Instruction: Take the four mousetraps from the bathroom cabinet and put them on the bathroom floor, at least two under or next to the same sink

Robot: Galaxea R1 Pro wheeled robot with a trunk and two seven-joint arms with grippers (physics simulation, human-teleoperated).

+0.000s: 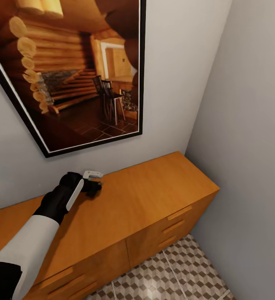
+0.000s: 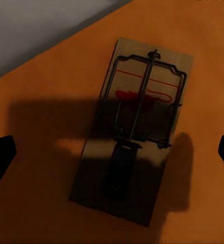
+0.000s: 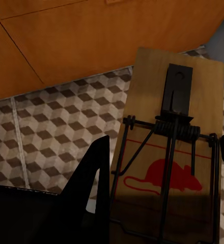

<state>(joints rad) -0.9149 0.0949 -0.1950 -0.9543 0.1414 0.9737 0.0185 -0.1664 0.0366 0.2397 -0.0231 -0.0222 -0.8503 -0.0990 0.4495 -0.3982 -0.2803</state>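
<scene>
The left gripper (image 2: 112, 152), fingers spread wide, hovers over a mousetrap (image 2: 135, 134) near the back edge of the cabinet (image 1: 154, 196), apparently lining up a grasp; the right gripper (image 3: 158, 168) carries another mousetrap (image 3: 173, 152) over the bathroom floor (image 3: 40, 132).

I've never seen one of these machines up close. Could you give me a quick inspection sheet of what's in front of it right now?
Surface: flat top of the orange-brown wooden cabinet.
Job's things: one brown wooden mousetrap lies flat on the cabinet top; a second mousetrap with a red mouse mark is held over the cube-patterned tile floor.
Clutter: nothing seen.
Grippers: left gripper is open above the cabinet top, fingers either side of the first trap; right gripper is shut on the second trap.
Cables: nothing seen.
Surroundings: grey walls, black-framed log-cabin picture.
</scene>
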